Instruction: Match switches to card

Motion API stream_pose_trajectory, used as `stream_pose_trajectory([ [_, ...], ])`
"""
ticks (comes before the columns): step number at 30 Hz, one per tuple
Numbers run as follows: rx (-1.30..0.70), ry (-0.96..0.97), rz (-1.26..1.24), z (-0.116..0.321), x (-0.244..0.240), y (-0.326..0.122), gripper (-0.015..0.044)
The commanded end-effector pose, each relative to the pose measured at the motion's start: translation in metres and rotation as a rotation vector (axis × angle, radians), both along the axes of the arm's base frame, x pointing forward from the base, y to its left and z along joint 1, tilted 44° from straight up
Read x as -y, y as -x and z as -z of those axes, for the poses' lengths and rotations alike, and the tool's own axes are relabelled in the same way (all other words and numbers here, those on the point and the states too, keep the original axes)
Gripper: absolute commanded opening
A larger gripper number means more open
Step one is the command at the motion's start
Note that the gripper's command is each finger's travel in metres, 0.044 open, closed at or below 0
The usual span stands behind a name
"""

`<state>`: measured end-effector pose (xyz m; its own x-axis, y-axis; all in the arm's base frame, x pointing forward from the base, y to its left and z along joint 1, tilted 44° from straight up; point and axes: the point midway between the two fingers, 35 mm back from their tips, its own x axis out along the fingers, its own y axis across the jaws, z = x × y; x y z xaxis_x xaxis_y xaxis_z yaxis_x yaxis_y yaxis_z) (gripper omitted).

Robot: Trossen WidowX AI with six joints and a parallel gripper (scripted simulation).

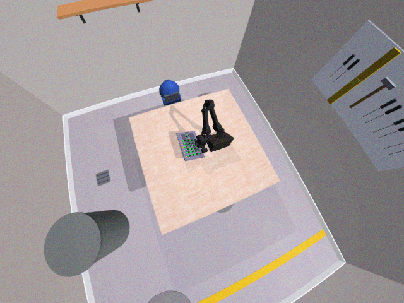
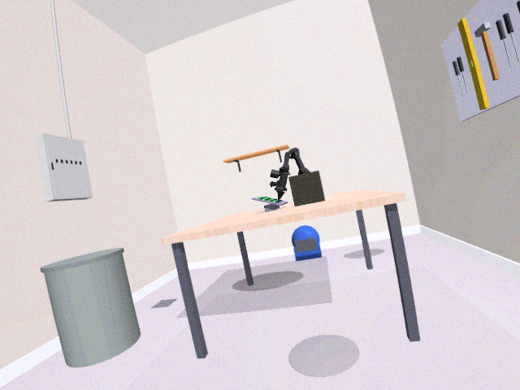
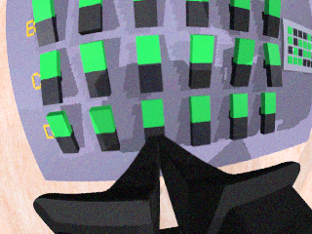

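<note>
In the top view, a lavender switch panel (image 1: 190,146) is seen lying on the light wooden bench (image 1: 202,182), just beside the arm's dark base block (image 1: 220,142). The grid of green-and-grey switches (image 1: 190,148) is covered at its near edge by the black end effector (image 1: 201,141), which is held over the side of the panel closest to the base. The small card (image 1: 187,135) is found on the same panel, at the end of the grid toward the blue object (image 1: 169,92) on the floor. A grey cylindrical bin (image 1: 81,241) is seen on the floor, well apart from the bench.

In the exterior view, the panel (image 2: 269,200) is seen resting on a small stand on the bench (image 2: 318,208). The end effector (image 2: 279,195) is pointed downward at the panel's near side; whether its tip touches a switch cannot be told at this size.

In the wrist view, the end effector (image 3: 160,144) is seen clenched, its two fingers pressed together into one point with nothing between them. The tip is placed at the near grey half of a switch in row D (image 3: 152,120), third from the left. Rows marked B, C and D are visible in yellow at the left edge. The card (image 3: 298,46) is seen at the right of the grid, patterned in green and dark squares too small to be read reliably.
</note>
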<state>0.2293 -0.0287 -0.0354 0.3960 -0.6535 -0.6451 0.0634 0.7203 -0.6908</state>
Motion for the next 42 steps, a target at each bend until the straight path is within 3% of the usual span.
stream_pose_trajectory([
  [1, -0.008, 0.001, -0.004, 0.0014, 0.0005, 0.0011, 0.0000],
  [42, -0.008, 0.001, -0.004, 0.0038, 0.0029, -0.0002, 0.0000],
])
